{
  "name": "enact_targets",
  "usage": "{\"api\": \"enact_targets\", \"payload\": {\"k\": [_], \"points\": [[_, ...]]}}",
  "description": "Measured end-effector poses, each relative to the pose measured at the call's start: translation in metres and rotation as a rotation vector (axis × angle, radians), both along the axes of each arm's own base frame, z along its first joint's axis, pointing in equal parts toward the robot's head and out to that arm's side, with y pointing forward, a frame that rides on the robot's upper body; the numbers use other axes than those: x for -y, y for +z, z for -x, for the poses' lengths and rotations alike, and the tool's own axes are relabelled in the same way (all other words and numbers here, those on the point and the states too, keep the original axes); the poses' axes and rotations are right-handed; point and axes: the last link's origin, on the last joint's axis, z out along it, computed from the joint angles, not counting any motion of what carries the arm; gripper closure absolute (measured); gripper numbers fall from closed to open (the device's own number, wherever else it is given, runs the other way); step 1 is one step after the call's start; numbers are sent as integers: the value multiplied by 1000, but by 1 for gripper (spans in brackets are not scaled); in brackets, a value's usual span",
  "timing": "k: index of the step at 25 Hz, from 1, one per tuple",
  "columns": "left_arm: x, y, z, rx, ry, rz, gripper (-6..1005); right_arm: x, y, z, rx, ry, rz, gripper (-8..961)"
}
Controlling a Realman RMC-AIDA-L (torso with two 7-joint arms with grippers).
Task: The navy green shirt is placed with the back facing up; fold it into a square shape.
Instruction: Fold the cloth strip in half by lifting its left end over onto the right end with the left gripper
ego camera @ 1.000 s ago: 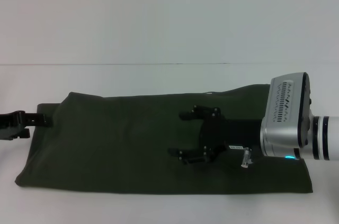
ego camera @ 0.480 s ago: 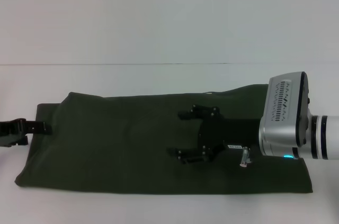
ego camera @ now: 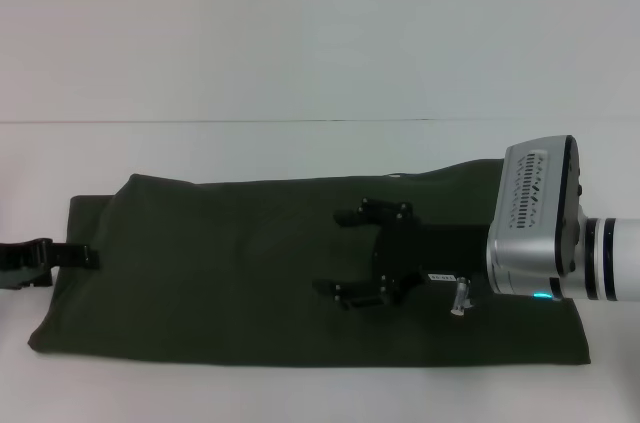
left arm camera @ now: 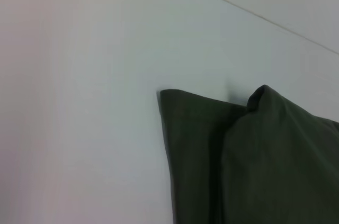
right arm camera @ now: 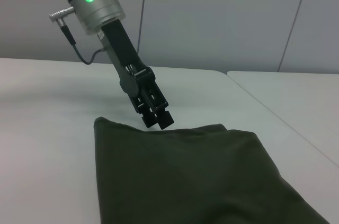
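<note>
shirt (ego camera: 230, 273) lies folded long; right gripper (ego camera: 362, 252) spread above it, left gripper (ego camera: 88, 257) together at its edge.

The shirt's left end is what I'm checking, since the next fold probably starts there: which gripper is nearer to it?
Left. The left gripper sits at that edge of the navy green shirt. The right gripper hovers open over the shirt's middle, well away from that end.

White table (ego camera: 300, 63); navy green shirt (ego camera: 220, 273) lies flat on it as long folded band, beneath right gripper (ego camera: 362, 252).
</note>
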Motion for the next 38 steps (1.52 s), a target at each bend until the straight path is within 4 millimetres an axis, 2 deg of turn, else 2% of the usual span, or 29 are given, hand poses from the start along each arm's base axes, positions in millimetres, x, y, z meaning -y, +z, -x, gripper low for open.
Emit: {"api": "enact_targets", "payload": {"k": [38], "points": [[0, -3, 0, -26, -13, 9, 163, 0, 0, -1, 1, -4, -1, 26]]}}
